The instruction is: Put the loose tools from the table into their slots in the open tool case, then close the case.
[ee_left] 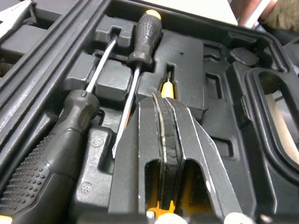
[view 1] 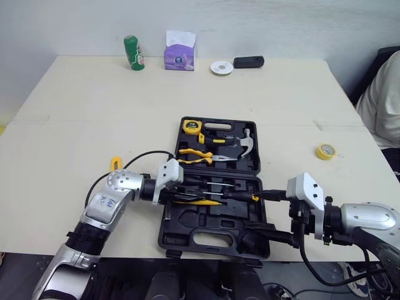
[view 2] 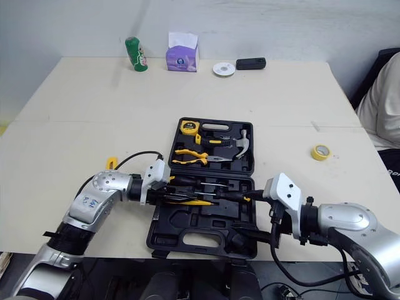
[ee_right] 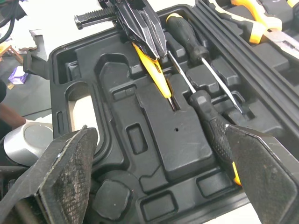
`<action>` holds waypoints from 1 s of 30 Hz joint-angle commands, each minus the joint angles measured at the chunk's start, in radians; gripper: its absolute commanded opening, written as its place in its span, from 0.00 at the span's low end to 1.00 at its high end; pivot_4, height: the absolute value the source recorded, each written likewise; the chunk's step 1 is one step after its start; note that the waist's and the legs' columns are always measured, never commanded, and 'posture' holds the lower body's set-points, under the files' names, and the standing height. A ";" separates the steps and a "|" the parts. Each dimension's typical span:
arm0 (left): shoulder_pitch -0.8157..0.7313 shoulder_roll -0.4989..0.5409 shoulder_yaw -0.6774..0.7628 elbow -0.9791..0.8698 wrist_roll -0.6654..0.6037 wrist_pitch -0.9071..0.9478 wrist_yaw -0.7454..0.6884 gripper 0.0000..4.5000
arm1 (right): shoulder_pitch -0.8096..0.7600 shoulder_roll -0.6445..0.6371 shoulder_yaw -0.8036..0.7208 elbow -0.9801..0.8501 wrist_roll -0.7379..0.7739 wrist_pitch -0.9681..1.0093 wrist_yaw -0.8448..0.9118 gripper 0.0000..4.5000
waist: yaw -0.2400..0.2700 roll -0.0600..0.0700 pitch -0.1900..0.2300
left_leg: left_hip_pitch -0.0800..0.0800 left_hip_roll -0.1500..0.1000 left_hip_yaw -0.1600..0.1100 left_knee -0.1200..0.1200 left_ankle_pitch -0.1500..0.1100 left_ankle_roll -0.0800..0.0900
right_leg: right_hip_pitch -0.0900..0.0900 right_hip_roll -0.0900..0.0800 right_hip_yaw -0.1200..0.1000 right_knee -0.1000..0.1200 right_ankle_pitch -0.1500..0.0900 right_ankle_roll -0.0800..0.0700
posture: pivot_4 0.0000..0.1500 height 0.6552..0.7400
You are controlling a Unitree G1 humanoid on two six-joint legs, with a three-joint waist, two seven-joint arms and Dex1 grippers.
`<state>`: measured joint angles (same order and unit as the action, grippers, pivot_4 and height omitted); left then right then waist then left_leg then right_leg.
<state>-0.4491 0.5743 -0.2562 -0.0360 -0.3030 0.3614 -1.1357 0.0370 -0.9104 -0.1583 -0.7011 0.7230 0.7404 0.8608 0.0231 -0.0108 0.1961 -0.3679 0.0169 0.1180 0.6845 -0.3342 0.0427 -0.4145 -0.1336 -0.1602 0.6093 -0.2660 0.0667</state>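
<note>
Two end effectors [view 1: 187, 195] [view 1: 253, 212], one yellow tool [view 1: 209, 201]

Along the table's [view 1: 81, 112] far edge a green bottle [view 1: 133, 54] stood upright, and near it a purple tissue box [view 1: 180, 52] with a tissue sticking up. Toward the far right corner lay a white disc [view 1: 221, 67] and a black gadget [view 1: 249, 61], close together. A person [view 1: 382, 103] in a pale top sat off the right edge.

Yellow tool [ee_right: 159, 80] (handle end) behind left gripper [ee_left: 163, 105]
</note>
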 commanded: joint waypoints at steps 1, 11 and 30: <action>0.029 0.064 -0.070 -0.012 0.087 0.019 -0.023 0.02 | -0.003 -0.014 -0.005 -0.010 -0.010 -0.020 0.013 1.00 | -0.003 0.001 -0.001 | 0.000 0.000 0.000 0.000 0.000 0.000 | 0.000 0.000 0.000 0.000 0.000 0.000 | 1.00 0.86; 0.007 0.104 -0.146 -0.051 0.170 0.155 0.057 0.02 | -0.005 -0.012 -0.017 -0.017 -0.005 -0.013 0.007 1.00 | -0.001 0.004 -0.004 | 0.003 0.002 0.001 -0.001 -0.001 -0.001 | 0.001 0.001 0.000 0.001 -0.001 -0.002 | 1.00 0.86; 0.254 0.152 0.501 -0.292 -0.267 0.403 0.185 0.41 | 0.015 -0.077 -0.280 0.203 -0.031 -0.041 0.060 1.00 | 0.001 0.002 -0.003 | -0.001 0.002 -0.001 -0.001 -0.002 -0.001 | 0.000 0.001 -0.001 -0.002 -0.001 -0.001 | 1.00 0.86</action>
<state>-0.2468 0.7139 0.1490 -0.3038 -0.5387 0.7424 -0.9914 0.0496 -0.9653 -0.3730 -0.5495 0.7040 0.7227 0.8860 0.0243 -0.0086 0.1928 -0.3683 0.0187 0.1177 0.6835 -0.3366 0.0418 -0.4145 -0.1327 -0.1609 0.6069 -0.2668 0.0653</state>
